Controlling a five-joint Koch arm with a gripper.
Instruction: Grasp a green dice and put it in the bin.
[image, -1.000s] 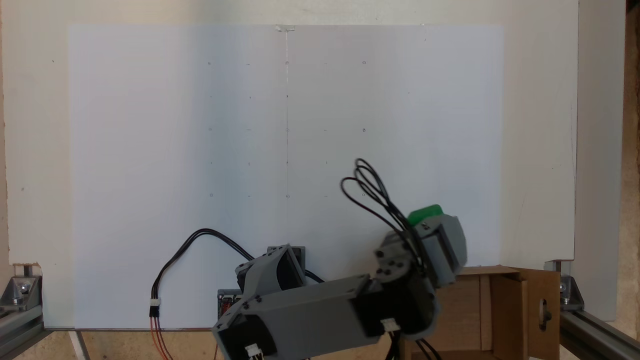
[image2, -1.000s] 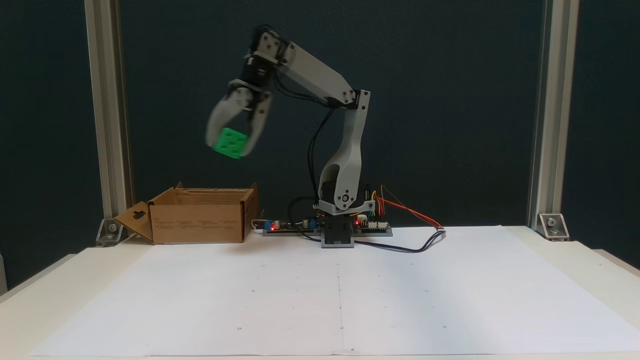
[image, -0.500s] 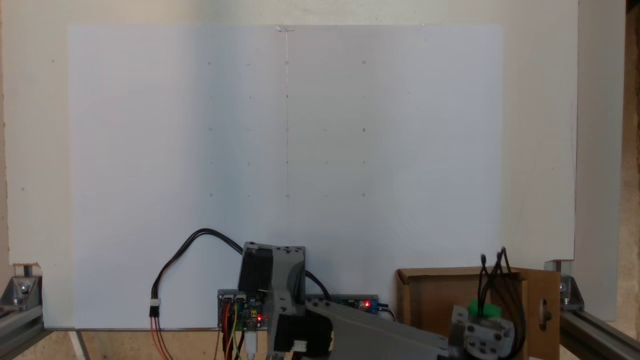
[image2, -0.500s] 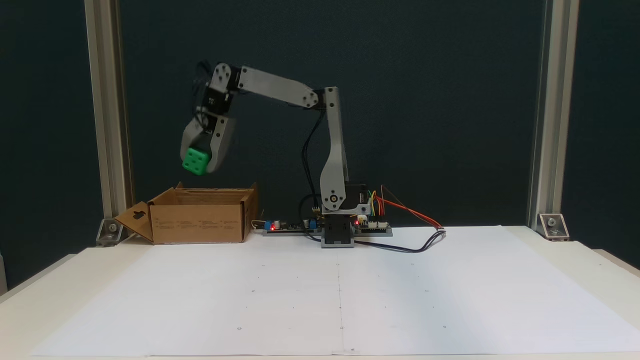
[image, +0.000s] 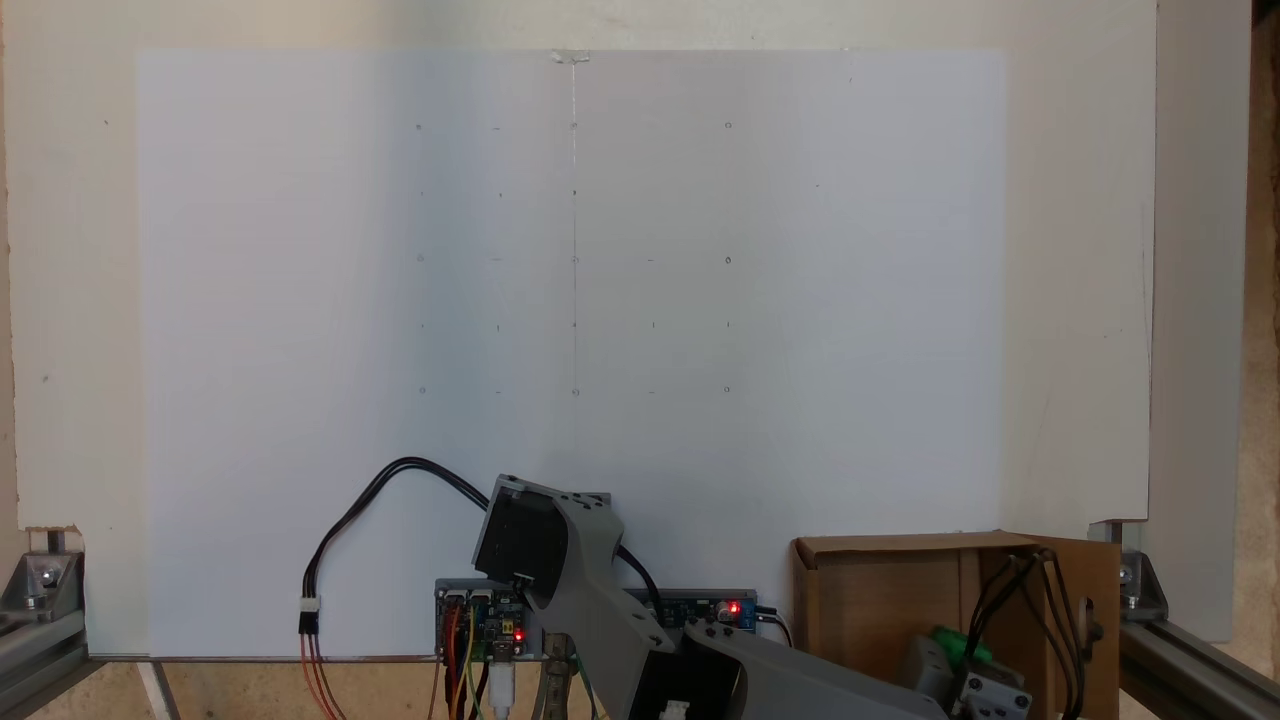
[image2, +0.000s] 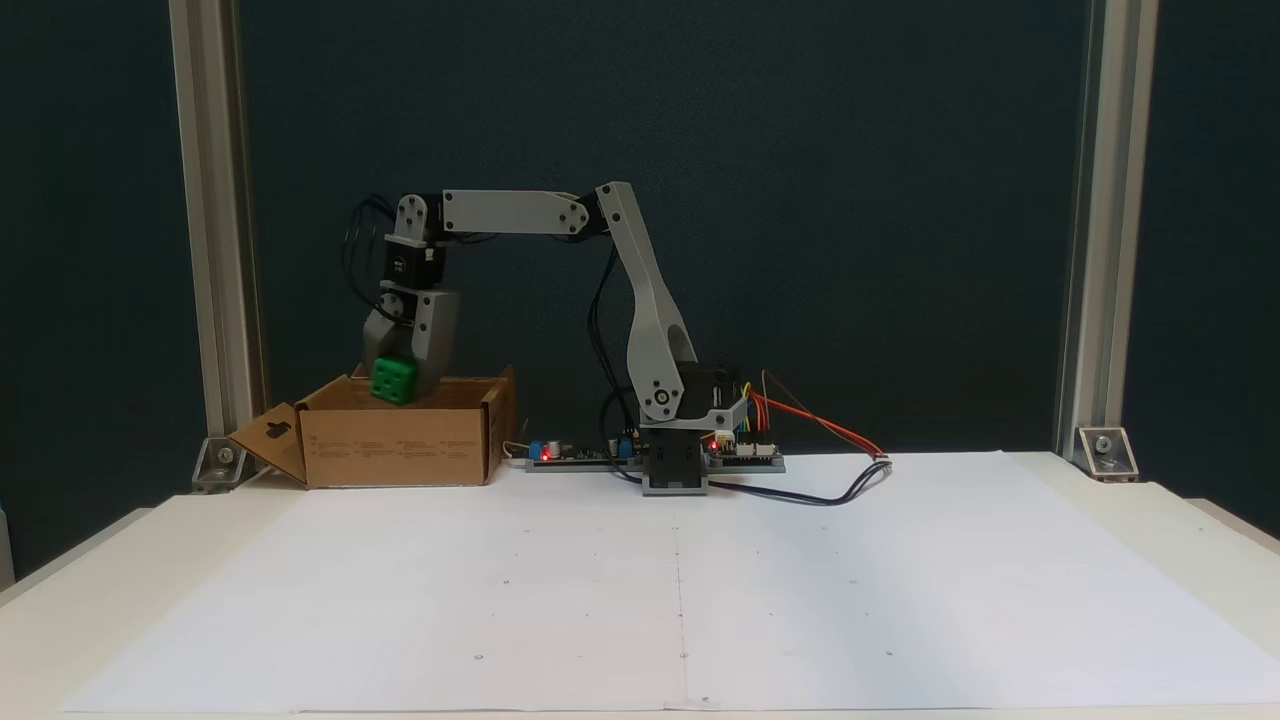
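One relation matters here: the green dice (image2: 393, 380) vs. the mouth of the bin (image2: 400, 445) below it. In the side-on fixed view the gripper (image2: 397, 383) points straight down w/ the dice clamped between its two grey jaws, one jaw each side of the cube, so the grip is closed on the dice. The cube sits right at rim level of the cardboard box, its lower edge about even w/ the top edge of the front wall. Can't tell from this angle alone if it's truly inside the walls or just in front/behind.

The top-down fixed view helps: a sliver of green (image: 962, 647) shows under the wrist and black cables, inside the brown outline of the box (image: 860, 590), nearer the side w/ the keyhole flap (image: 1085, 610). So the dice looks to be over the opening, not over a wall or flap.

My read: transport is about done, approx. the last step left, i.e. let go. The drop direction is straight down and the gap to the box floor looks short. Risk seems low; a bounce off a wall is possible since the cube is off-centre. The white paper sheet (image2: 680, 580) on the table carries nothing else.
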